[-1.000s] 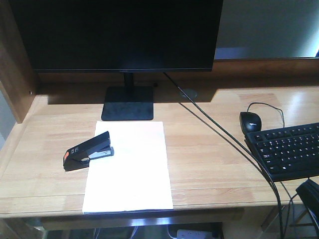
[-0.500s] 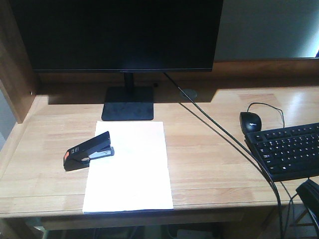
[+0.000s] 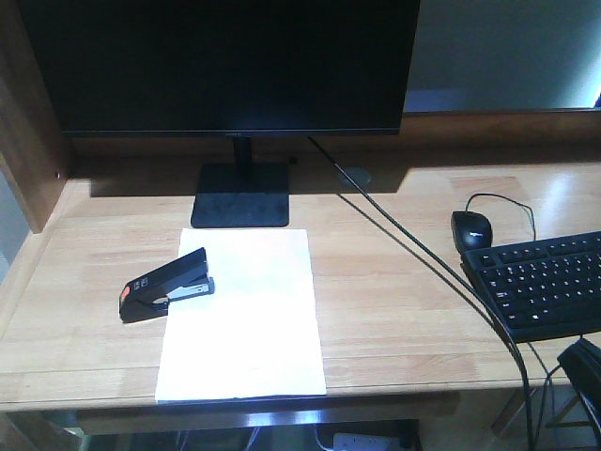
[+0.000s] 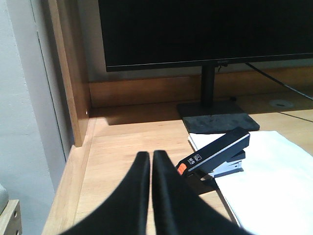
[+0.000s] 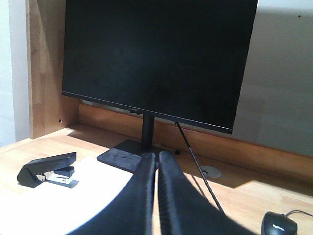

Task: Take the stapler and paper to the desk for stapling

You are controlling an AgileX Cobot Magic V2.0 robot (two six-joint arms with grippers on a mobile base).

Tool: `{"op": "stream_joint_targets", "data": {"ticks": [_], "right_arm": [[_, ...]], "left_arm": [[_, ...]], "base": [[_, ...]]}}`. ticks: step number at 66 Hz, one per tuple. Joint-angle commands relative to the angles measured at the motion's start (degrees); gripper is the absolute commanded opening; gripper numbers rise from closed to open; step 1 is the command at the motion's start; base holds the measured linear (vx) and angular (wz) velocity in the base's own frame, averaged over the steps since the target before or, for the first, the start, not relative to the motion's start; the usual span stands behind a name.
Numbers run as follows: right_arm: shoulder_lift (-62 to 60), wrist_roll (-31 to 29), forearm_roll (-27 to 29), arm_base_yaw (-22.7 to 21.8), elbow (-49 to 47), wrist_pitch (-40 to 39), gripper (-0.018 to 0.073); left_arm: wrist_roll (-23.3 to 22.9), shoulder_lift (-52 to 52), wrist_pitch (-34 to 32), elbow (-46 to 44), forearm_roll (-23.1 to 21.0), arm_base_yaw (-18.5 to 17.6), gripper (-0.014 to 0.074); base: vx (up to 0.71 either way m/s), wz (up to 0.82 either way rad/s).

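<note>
Light-wood desk (image 3: 394, 310) w/ monitor (image 3: 225, 66): stapler (image 4: 215, 155) sits just right of closed, empty left gripper (image 4: 149, 161), mouth over paper (image 3: 242, 315) edge. Right gripper (image 5: 157, 164) closed too. Risk: bumping stapler drags sheet.

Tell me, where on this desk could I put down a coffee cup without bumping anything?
The widest bare wood lies between the paper and the keyboard, though cables cross its right part. A smaller bare patch sits left of the stapler, toward the side panel. The right side is crowded: mouse, keyboard and cables. The monitor base takes the back.
</note>
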Motion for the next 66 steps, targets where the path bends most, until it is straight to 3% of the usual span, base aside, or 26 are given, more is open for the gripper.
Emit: {"op": "stream_joint_targets", "data": {"ticks": [1,66], "right_arm": [[0.4,-0.1,-0.3,-0.1,-1.6,-2.8,-0.0009],[0.4,-0.1,-0.3,-0.1,-1.6,-2.4,-0.0009]], "left_arm": [[-0.6,-0.8,-4.0,1.6,0.0,-0.2,-0.0006],[-0.6,-0.8,-4.0,1.6,0.0,-0.2,-0.0006]], "base": [[0.0,0.0],[0.0,0.0]]}}
